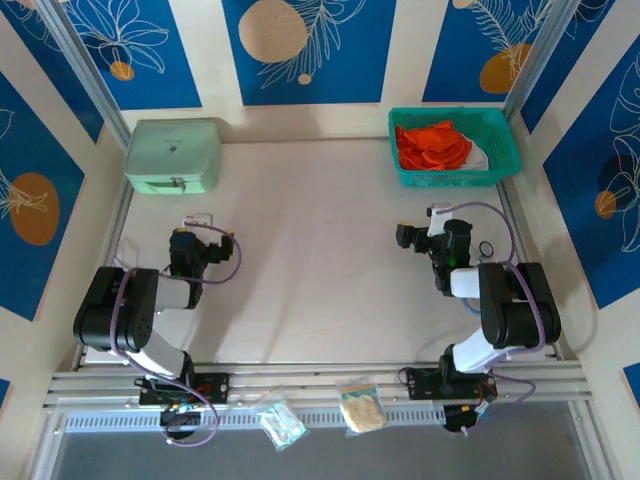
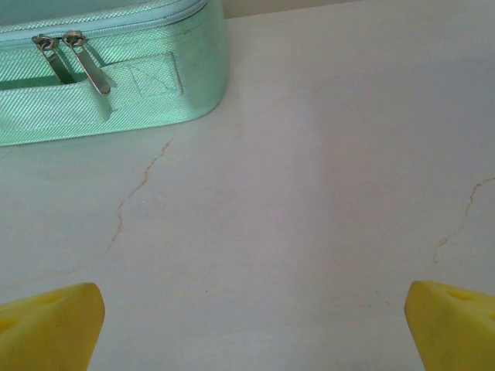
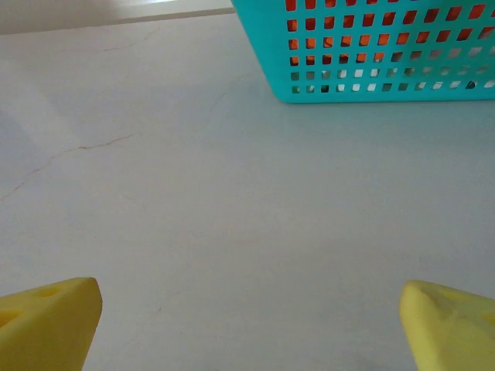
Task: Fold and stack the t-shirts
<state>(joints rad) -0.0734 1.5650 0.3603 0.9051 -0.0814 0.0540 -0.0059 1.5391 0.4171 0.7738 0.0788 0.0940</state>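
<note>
Left end effector [image 2: 251, 321] and right end effector [image 3: 249, 321] gape wide, empty. Upper right, the orange tee [image 1: 432, 146] lies bunched in the basket [image 1: 450, 178]; a grab may snag mesh.

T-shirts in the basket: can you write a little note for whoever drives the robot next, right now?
Left pincer: open, empty, over the bare table, facing the mint-green case.
Right pincer: open, empty, facing the teal basket.
Orange t-shirt and white t-shirt: crumpled together in the basket.
Done: nothing folded yet.
Left: take each shirt out, fold it, stack them.
</note>
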